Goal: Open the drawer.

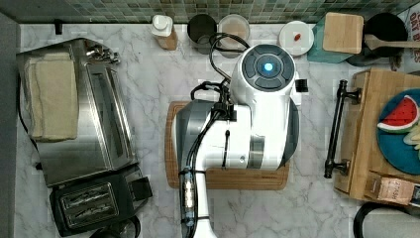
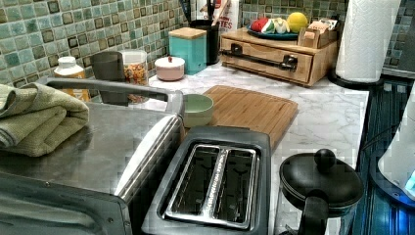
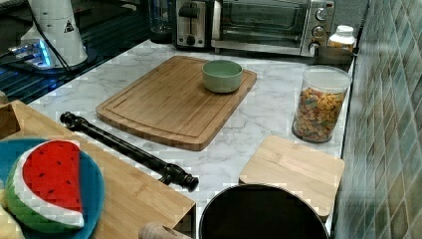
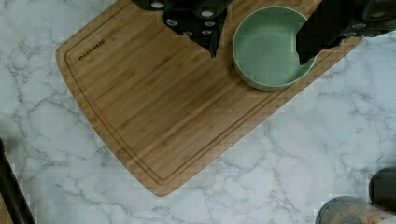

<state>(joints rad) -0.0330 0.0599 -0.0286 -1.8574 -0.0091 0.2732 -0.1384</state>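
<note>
The gripper [image 4: 257,51] hangs high over the cutting board [image 4: 154,102], its two dark fingers [image 4: 313,39] spread apart and holding nothing; below them a pale green bowl [image 4: 268,46] sits near one corner of the board; this looks like a resting pose above the middle of the counter, with the work not yet begun.

In the top view the white arm [image 1: 247,114] covers most of the board; the drawer lies well apart from it, toward the top view's right, so the gripper would need to travel across bare marble counter [image 1: 307,208] to reach it.

The drawer [image 2: 266,58] is the front of a low light-wood box standing on the counter near the tiled wall; it appears fully closed, its face flush with the box. A long black bar handle [image 3: 127,149] runs across the front, held off the wood by a post near each end, leaving a gap behind the bar that fingers could likely close around.

On top of the box rests a blue plate [image 1: 396,144] with a toy watermelon slice [image 3: 52,181]; a sharp pull might shake them.

Farther off, a jar of coloured cereal [image 3: 318,104], a toaster [image 2: 215,181] and a toaster oven [image 3: 268,22] line the counter.
</note>
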